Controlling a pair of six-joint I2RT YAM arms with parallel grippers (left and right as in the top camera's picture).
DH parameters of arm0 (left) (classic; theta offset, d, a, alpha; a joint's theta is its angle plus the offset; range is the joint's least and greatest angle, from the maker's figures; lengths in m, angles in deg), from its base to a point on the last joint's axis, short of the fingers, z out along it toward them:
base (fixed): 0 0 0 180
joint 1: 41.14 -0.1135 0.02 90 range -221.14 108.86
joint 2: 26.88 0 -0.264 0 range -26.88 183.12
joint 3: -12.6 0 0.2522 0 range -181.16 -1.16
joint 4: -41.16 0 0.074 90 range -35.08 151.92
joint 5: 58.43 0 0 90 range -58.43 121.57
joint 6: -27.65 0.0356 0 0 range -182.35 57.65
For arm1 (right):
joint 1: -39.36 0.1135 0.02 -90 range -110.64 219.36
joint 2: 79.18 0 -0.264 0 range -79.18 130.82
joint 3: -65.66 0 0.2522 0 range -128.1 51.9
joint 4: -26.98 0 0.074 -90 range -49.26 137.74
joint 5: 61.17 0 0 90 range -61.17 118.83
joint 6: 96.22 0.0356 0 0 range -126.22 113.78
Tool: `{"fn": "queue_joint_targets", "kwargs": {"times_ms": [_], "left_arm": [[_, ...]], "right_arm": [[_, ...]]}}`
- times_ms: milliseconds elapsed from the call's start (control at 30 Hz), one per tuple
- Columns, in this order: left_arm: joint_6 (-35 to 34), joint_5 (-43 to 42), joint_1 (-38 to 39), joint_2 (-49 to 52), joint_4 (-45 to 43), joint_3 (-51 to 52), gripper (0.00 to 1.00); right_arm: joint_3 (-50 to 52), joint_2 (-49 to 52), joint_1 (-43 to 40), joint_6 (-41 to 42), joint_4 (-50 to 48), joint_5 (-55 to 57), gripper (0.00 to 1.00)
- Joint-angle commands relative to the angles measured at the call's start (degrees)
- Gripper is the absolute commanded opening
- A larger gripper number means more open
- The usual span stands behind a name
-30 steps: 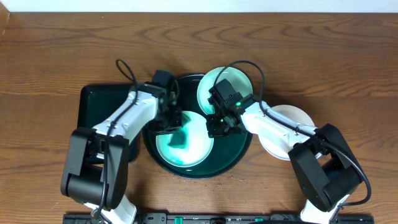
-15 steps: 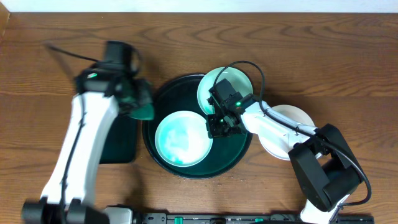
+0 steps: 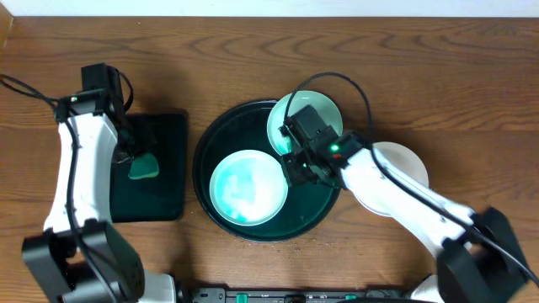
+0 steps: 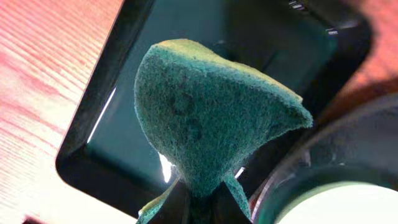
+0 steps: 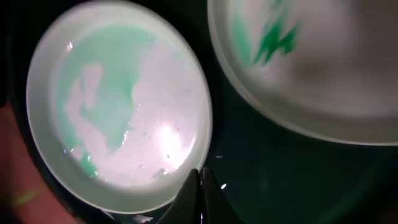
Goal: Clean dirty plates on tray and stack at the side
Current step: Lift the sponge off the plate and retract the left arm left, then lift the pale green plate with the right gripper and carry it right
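The table [image 3: 438, 67] is dark brown wood with a strong grain running side to side. Along its far edge runs a pale strip [image 3: 269, 7], and that is all the room the overhead view gives.

The round tray [image 3: 205, 215] sits at the middle of the table. 2 of the 3 plates lie inside it:
- The front plate [image 3: 248, 187] is turquoise with a cloudy white wash across its face.
- The back plate [image 3: 324, 108] is paler, lies against the far-right rim and is partly covered by the right arm. The right wrist view shows green smears on it.

The white plate [image 3: 406, 160] lies outside on the bare wood, just beside the tray's right rim, with the right arm crossing over it.

To the left, near the round tray but apart from it, lies the rectangular tray [image 3: 168, 189] — black, glossy, with a raised lip.

The left gripper [image 4: 200, 205] is above it, clamped tight on the sponge [image 3: 144, 167]. The sponge is green with a yellow backing, pinched at its lower edge so that it fans out wide beyond the fingers.

The right gripper [image 5: 200, 190] has its fingers pressed fully together and holds nothing. It is over the round tray's dark floor between the 2 plates, its tips just beside the front plate's rim — whether they touch it cannot be told.
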Motion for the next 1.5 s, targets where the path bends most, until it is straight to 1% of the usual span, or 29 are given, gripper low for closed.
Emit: {"fn": "queue_joint_targets", "kwargs": {"times_ms": [0,33,67,100,233,300,400,533,733,933,1000,1067,1133,1167,1200,1333,1467], "left_arm": [[1.1,0.7,-0.2,1.7,0.3,0.3,0.07],[1.1,0.7,-0.2,1.9,0.3,0.3,0.07],[1.1,0.7,-0.2,2.2,0.3,0.3,0.07],[1.1,0.7,-0.2,2.3,0.3,0.3,0.07],[1.2,0.7,-0.2,2.3,0.1,0.3,0.07],[1.2,0.7,-0.2,2.3,0.0,0.3,0.07],[1.2,0.7,-0.2,2.3,0.0,0.3,0.07],[1.2,0.7,-0.2,2.3,0.0,0.3,0.07],[1.2,0.7,-0.2,2.3,0.0,0.3,0.07],[1.1,0.7,-0.2,2.3,0.0,0.3,0.07],[1.2,0.7,-0.2,2.3,0.0,0.3,0.07],[1.1,0.7,-0.2,2.3,0.0,0.3,0.07],[1.2,0.7,-0.2,2.3,0.0,0.3,0.07],[1.2,0.7,-0.2,2.3,0.0,0.3,0.07],[1.1,0.7,-0.2,2.3,0.0,0.3,0.07],[1.2,0.7,-0.2,2.3,0.0,0.3,0.08],[1.1,0.7,-0.2,2.3,0.0,0.3,0.07]], "right_arm": [[-1.3,-2.7,1.6,-1.9,0.7,9.0,0.01],[-1.3,-2.6,1.7,-0.6,1.0,8.2,0.01],[-1.2,-2.0,1.7,0.9,1.2,6.2,0.08],[-1.2,-1.2,1.6,1.6,1.2,3.8,0.13],[-1.2,4.1,1.6,4.9,1.1,-5.3,0.21],[-1.2,6.8,1.7,6.1,1.4,-6.8,0.26],[-1.2,10.2,1.6,6.4,1.0,-8.4,0.29],[-1.2,11.3,0.5,6.5,0.4,-9.1,0.35],[-1.2,13.4,0.0,7.0,-0.4,-10.1,0.35],[-1.6,16.2,-2.1,7.0,-0.6,-14.6,0.35],[-2.1,17.3,-2.8,6.6,-0.4,-16.1,0.33],[-2.7,18.2,-2.9,6.1,-0.1,-17.4,0.26],[-3.4,18.8,-2.9,5.7,0.8,-17.4,0.13],[-3.7,18.8,-2.9,5.7,1.1,-17.4,0.04],[-3.8,18.8,-2.9,5.3,1.2,-17.4,0.01],[-4.8,17.9,-2.9,3.8,1.9,-17.3,0.01],[-5.0,14.5,-2.7,2.9,2.4,-15.3,0.01]]}}
